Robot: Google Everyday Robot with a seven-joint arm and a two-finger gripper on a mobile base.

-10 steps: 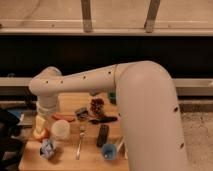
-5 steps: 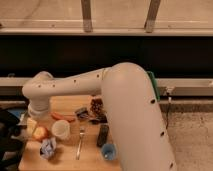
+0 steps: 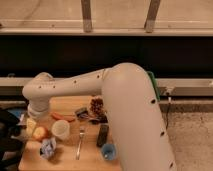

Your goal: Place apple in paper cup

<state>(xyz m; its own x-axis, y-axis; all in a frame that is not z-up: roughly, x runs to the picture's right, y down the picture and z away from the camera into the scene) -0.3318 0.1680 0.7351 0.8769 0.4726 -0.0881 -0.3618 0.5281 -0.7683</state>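
view: camera view, the only one you have.
change, arm: against the frame one second back, the bulk of the white arm (image 3: 125, 100) has swung leftward and its wrist sits lower; against half a second back it barely differs.
change, apple: the apple (image 3: 40, 132) lies where it lay half a second ago, outside the paper cup (image 3: 61, 129).
gripper (image 3: 32, 123): hangs under the wrist at the left edge of the table (image 3: 30, 161), just beside the apple.
grip state: you cannot tell whether it is wide, narrow or holding anything.
apple: small, round, smooth, yellow-orange with a red blush; on the table, near the left of the paper cup.
paper cup: short, wide, cream-white, plain, upright.
table: light wood, flat top.
carrot-like piece (image 3: 62, 117): long, orange-red, lying behind the paper cup.
fork (image 3: 80, 142): slim, pale metal, lying lengthwise right of the paper cup.
blue cup (image 3: 109, 150): small, round, near the front edge.
wrapper (image 3: 48, 147): crumpled, blue-white, in front of the apple.
black bar (image 3: 102, 135): dark, oblong, right of the fork.
brown cluster (image 3: 96, 106): knobbly, reddish-brown, at the table's rear.
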